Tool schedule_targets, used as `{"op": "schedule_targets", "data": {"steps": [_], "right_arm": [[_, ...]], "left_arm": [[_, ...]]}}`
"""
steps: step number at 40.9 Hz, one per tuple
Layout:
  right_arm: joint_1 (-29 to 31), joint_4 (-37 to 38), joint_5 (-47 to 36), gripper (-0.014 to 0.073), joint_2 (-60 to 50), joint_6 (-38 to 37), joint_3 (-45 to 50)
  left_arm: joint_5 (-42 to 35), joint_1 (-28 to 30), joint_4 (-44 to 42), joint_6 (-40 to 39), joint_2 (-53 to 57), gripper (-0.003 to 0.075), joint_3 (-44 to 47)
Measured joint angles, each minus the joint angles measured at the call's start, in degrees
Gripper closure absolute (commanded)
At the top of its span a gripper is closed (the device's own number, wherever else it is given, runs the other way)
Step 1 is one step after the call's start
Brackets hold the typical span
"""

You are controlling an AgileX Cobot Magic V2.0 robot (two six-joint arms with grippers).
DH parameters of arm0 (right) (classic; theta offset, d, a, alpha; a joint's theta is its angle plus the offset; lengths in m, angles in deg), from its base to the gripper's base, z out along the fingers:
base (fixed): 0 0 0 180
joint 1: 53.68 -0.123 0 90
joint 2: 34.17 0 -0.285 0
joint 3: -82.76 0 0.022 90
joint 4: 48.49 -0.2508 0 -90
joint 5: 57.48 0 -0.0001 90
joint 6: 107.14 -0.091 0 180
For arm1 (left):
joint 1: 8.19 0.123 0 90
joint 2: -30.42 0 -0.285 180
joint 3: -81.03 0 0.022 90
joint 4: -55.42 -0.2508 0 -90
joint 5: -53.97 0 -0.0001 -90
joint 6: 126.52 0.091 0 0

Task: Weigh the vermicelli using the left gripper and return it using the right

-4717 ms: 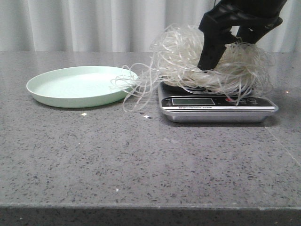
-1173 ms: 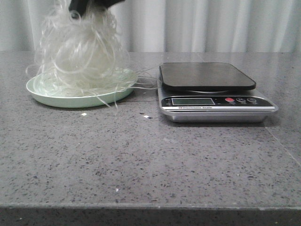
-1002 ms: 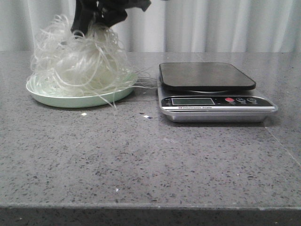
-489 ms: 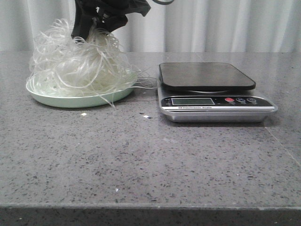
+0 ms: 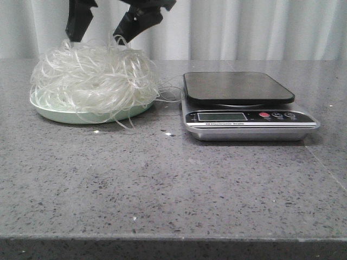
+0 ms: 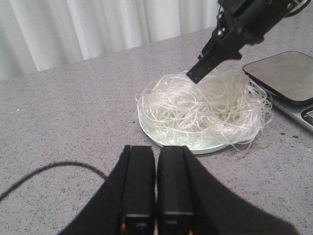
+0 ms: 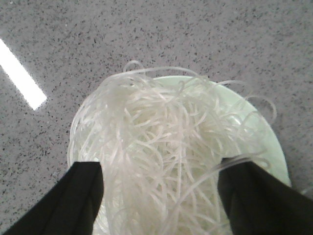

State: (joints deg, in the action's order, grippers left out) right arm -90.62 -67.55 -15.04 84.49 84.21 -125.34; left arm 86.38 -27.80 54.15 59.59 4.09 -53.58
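The vermicelli (image 5: 92,78), a fluffy mass of thin whitish strands, rests on the pale green plate (image 5: 59,115) at the table's left. It also shows in the left wrist view (image 6: 205,110) and the right wrist view (image 7: 166,156). My right gripper (image 5: 100,33) is open just above the vermicelli, its fingers (image 7: 85,191) spread on either side of the heap; one strand lies across one fingertip. My left gripper (image 6: 155,152) is shut and empty, held back from the plate (image 6: 195,147).
A kitchen scale (image 5: 249,105) with a bare black platform stands right of the plate; it also shows in the left wrist view (image 6: 281,73). Small crumbs (image 5: 96,131) lie on the grey stone table. White curtains hang behind.
The right gripper carried the vermicelli from the scale to the plate, lowered it, then opened and let it go. The heap has settled flatter on the plate.
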Motion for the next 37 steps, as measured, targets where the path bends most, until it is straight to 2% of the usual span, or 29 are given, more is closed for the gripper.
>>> {"op": "schedule_targets", "data": {"steps": [4, 9, 16, 23, 37], "right_arm": [[1.35, 0.00, 0.09, 0.0020, -1.61, 0.00, 0.00], [4.02, 0.00, 0.09, 0.0092, -3.93, 0.00, 0.00], [8.85, 0.00, 0.84, 0.0253, -6.68, 0.00, -0.11], [14.02, 0.00, 3.35, 0.0456, -7.51, 0.00, -0.11], [22.61, 0.00, 10.56, 0.0444, -7.51, 0.00, -0.11]], "left_arm": [[0.00, 0.00, 0.00, 0.00, 0.00, 0.0583, 0.00], [0.00, 0.00, 0.00, 0.00, 0.00, 0.0583, 0.00], [0.00, 0.00, 0.00, 0.00, 0.00, 0.0583, 0.00], [0.00, 0.00, 0.00, 0.00, 0.00, 0.0583, 0.00], [0.00, 0.00, 0.00, 0.00, 0.00, 0.0583, 0.00]]}}
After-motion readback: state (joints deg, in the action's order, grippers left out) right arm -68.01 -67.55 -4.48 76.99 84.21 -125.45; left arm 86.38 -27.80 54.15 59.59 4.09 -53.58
